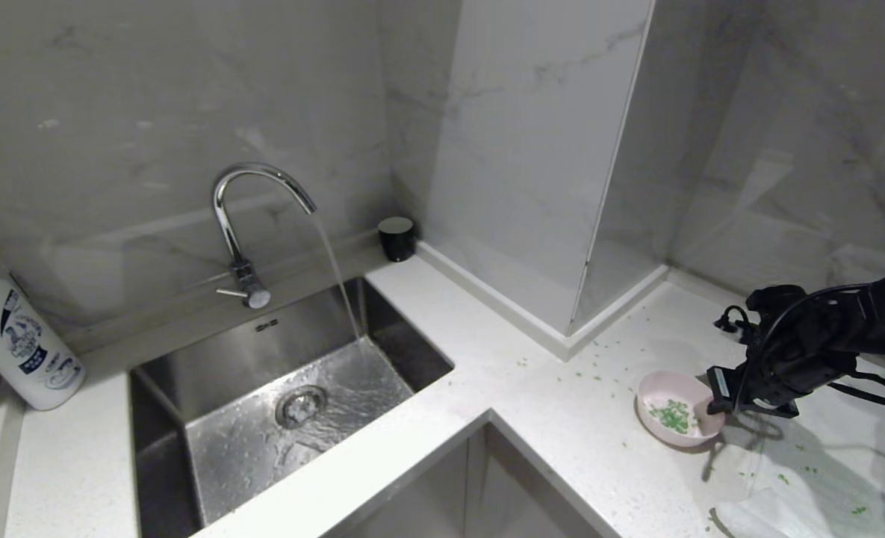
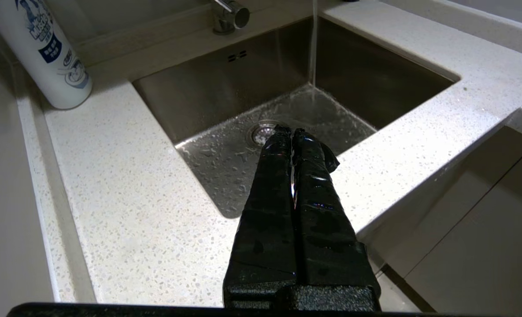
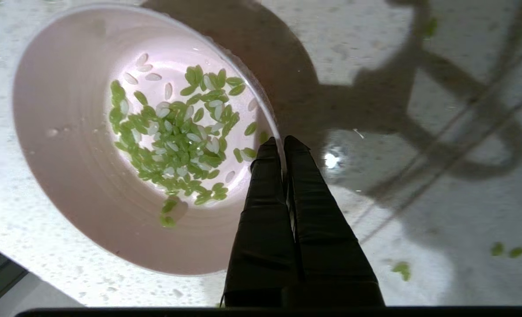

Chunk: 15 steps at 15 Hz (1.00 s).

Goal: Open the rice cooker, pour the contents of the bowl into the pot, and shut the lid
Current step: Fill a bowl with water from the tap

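I see dim, cool, greyish light. The glossy grey marble wall (image 1: 151, 112) shows soft reflections. Overhead light casts hard arm and cable shadows across the speckled white stone counter (image 3: 419, 110), with one small glare spot.

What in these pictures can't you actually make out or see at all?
- The rice cooker, its pot and lid: in no view.
- Bowl rim under the right gripper: the fingers hide the pinched part.
- White bottle: top cut off by the head view's edge; label print too small.
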### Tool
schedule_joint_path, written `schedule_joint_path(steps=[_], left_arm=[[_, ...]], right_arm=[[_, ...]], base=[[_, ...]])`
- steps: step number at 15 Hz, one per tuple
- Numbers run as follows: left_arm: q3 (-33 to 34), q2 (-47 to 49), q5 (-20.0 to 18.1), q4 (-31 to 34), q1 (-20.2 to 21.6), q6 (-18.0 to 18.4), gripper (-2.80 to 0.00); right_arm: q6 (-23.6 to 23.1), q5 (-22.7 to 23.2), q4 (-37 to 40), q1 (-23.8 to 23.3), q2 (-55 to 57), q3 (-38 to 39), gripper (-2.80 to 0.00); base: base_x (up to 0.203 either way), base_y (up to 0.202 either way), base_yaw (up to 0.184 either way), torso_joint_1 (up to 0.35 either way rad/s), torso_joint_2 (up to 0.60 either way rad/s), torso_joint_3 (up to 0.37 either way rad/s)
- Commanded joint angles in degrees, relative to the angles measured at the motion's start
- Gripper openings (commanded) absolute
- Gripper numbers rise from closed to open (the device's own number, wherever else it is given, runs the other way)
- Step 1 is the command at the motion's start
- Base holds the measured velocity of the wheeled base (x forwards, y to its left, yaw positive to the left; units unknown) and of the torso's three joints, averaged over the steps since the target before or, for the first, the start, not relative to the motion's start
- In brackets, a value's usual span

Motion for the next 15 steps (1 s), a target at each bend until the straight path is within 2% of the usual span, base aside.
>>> schedule_joint_path(steps=[1,7,15], left_arm=[[0.0,0.0,0.1,0.1,0.0,-0.2,-2.8],[0.0,0.1,0.1,0.1,0.0,-0.2,-2.8],[-0.1,0.0,0.1,0.1,0.0,-0.6,-2.8]], right_arm=[[1.0,0.0,0.1,1.8,-1.4,0.1,-2.8],[2.8,0.0,0.2,4.7,-4.5,2.4,-2.8],[10.0,0.2,0.2,13.7,-5.9,1.0,-2.8]], base=[[0.0,0.0,0.0,0.0,0.0,0.0],[0.0,0.0,0.0,0.0,0.0,0.0],[0.0,0.0,0.0,0.0,0.0,0.0]])
